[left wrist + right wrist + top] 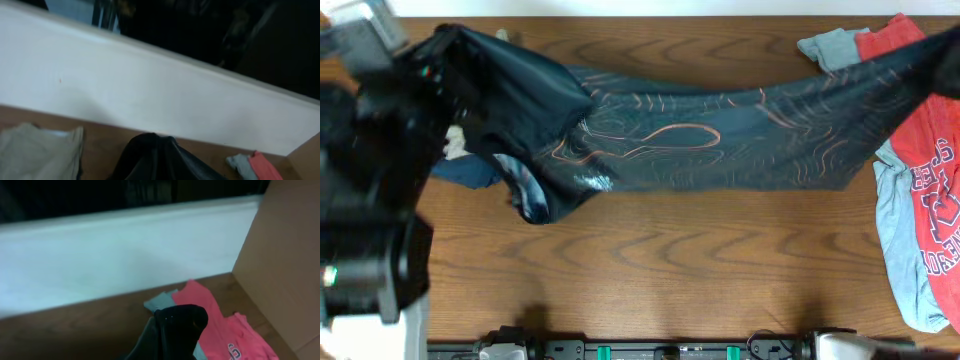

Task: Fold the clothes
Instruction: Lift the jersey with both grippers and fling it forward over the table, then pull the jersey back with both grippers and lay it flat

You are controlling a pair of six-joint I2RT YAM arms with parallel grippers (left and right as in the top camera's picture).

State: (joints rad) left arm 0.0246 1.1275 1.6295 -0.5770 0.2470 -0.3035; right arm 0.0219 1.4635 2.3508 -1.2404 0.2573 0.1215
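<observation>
Since the jersey (720, 140) hangs stretched out between the two arms with no fold laid in it, the folding looks barely begun: I judge this to be the spreading-out stage, with every fold yet to be made and the cloth not yet flat on the desk (670, 270)

At the far left, the left end effector (432, 62) is clenched on one end of the jersey. Its own camera shows only a bunch of black cloth rising from the bottom edge, so the fingers themselves are hidden. The right end effector is likewise clamped on the other end. In its camera a dark knot of cloth covers the fingers, and from above it sits at or past the top right corner, too dark to pick out.

Between the two grips the jersey runs as a long band across the back half of the desk, orange contour lines facing up. It sags and twists near the left end, where a flap hangs down and shows a pale patch.

Further out, a red T-shirt (935, 190) lies over a grey T-shirt (900, 260) at the right edge, partly under the raised jersey. Khaki shorts (35, 150) lie at the left, with the front of the desk bare wood
</observation>
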